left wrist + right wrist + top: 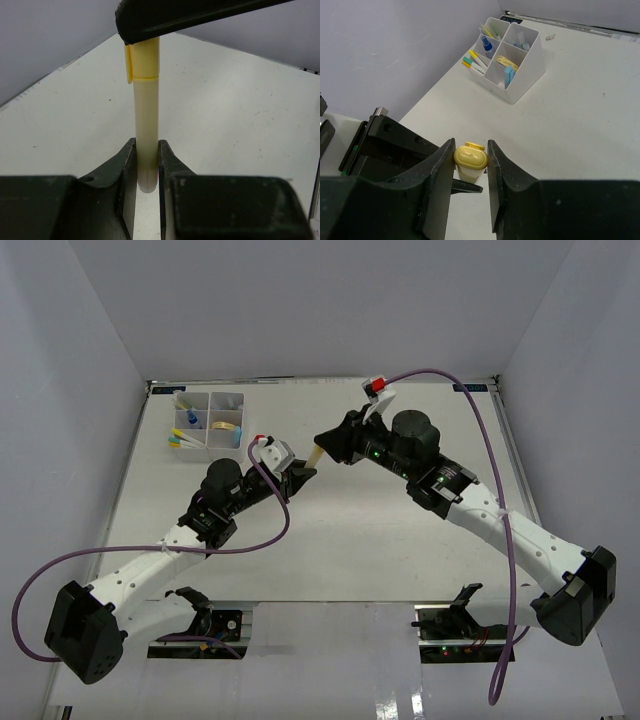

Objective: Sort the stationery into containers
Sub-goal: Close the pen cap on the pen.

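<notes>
Two robot arms share one pale yellow plastic highlighter point(147, 110) above the white table point(380, 540). The left gripper point(148, 147) is clamped on the rounded barrel end, while the right gripper point(470, 155) has its fingers pressed against both sides of the brighter yellow clipped cap, apparently gripping it, so the highlighter spans the short gap between the claws. The white plastic divided organizer tray point(525, 75) stands well beyond both claws, ahead and to the left of the left one. It already holds most of the sort: thin pens with yellow and green caps point(472, 62), a small blue-capped bottle point(487, 45), a tan ring point(507, 61) and a light blue eraser point(508, 76), the last two sharing a compartment. Judging by this, the job is near its end, with the highlighter the one piece seen outside the tray and not yet carried over and dropped in. No brand or lettering shows on the highlighter; small blue labels point(470, 388) at the table's far edge are too small to read.
</notes>
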`<state>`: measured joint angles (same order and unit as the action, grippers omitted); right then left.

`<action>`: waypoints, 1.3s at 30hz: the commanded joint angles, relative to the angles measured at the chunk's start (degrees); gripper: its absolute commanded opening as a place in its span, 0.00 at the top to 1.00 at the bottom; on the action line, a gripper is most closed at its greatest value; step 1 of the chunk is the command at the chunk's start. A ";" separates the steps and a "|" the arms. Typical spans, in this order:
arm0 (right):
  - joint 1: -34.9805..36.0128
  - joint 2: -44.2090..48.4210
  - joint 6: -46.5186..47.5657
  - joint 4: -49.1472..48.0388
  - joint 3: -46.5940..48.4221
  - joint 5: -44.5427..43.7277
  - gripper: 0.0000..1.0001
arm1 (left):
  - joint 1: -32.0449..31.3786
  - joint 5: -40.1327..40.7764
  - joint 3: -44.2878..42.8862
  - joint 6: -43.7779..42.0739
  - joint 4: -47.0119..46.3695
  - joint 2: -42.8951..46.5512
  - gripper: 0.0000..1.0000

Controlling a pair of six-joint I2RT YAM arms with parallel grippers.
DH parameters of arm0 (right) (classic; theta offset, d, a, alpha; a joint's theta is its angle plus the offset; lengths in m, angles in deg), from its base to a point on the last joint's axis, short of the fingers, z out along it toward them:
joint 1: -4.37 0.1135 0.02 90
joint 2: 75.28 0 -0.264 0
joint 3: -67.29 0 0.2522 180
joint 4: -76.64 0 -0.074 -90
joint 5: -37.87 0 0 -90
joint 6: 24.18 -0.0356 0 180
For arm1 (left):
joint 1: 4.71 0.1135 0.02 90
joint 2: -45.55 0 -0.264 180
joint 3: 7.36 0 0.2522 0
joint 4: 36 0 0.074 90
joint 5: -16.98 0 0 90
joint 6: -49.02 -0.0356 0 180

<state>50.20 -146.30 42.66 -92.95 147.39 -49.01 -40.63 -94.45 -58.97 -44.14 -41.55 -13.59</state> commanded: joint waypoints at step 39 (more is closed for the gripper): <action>6.73 -5.44 0.66 11.53 -2.80 -1.01 0.70 | 5.86 2.26 0.93 8.17 -7.76 4.90 1.00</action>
<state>54.07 -148.99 42.31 -93.15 145.36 -53.91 -36.39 -99.23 -55.95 -37.54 -38.64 -12.21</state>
